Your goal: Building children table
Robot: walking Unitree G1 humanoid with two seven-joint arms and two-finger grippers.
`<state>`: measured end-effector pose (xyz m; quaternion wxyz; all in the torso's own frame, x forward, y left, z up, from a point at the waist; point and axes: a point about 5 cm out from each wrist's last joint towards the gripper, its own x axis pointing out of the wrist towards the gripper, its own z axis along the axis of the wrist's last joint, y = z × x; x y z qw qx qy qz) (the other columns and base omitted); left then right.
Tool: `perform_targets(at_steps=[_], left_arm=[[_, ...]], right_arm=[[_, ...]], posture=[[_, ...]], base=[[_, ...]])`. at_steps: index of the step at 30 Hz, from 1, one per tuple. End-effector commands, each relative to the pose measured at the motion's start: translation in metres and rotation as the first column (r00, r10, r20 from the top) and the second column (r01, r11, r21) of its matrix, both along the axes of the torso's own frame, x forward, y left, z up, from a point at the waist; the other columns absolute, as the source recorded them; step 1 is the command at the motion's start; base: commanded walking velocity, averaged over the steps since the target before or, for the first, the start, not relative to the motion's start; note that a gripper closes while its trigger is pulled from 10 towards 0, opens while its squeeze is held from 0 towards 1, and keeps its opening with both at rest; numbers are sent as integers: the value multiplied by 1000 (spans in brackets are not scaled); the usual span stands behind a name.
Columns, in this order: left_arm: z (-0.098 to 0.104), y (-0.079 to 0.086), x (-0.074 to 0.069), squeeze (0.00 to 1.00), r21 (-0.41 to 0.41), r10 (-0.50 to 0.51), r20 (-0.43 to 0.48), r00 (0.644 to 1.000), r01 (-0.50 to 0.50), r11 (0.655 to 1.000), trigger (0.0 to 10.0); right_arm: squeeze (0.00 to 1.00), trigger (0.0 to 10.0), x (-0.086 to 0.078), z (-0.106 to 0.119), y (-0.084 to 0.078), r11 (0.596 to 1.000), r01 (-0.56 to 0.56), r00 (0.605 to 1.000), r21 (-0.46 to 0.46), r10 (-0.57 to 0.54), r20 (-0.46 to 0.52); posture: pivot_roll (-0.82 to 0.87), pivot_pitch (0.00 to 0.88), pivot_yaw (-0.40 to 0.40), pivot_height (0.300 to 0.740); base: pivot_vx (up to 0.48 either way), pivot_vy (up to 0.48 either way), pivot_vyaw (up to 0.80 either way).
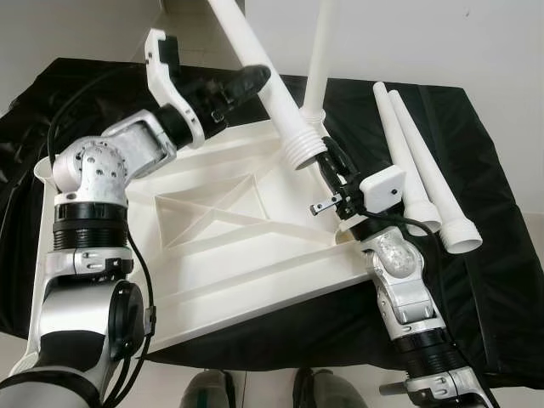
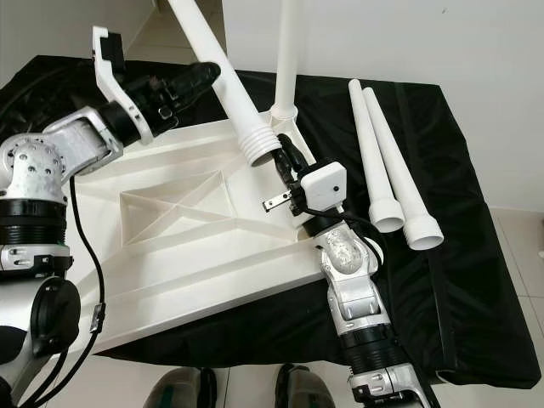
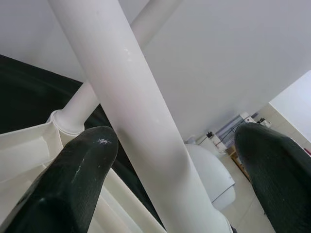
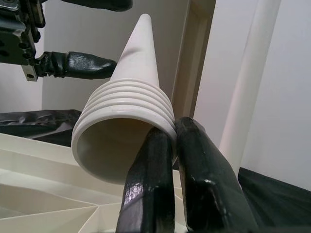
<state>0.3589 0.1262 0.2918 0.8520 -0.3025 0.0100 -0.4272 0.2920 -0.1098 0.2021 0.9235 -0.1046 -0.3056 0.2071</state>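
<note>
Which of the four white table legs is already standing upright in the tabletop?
The upright leg at the tabletop's far corner; one is held tilted, two lie on the black cloth.
</note>
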Motion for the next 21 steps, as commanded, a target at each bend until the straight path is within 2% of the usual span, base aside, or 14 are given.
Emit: perform_targets(at_steps=[1, 8, 12, 16, 21], left_arm=[[4, -13, -1, 0, -51, -133, 57, 989, 136, 989, 10000], [-3, -27, 5, 0, -27, -128, 11, 992, 128, 991, 10000], [-6, -27, 8, 0, -31, -110, -10, 994, 109, 994, 10000], [-9, -17, 30, 0, -46, 39, -118, 992, -45, 998, 10000], [-7, -12, 36, 0, -45, 84, -133, 987, -91, 995, 10000]], right_arm=[[0, 10000, -2, 4, 5, 1000, -25, 999, -9, 25, 24], [0, 10000, -3, 5, 8, 999, -32, 999, -22, 33, 34], [0, 10000, -3, 5, 8, 999, -33, 999, -25, 34, 37], [0, 10000, -5, 4, 10, 998, -39, 998, -39, 41, 39], [0, 10000, -6, 3, 10, 998, -40, 998, -43, 42, 38]], posture=[[26, 61, 23, 740], [22, 58, 23, 740], [18, 58, 24, 740], [15, 59, 26, 740], [13, 59, 27, 740]], base=[[0, 0, 0], [0, 0, 0], [0, 0, 0], [0, 0, 0], [0, 0, 0]])
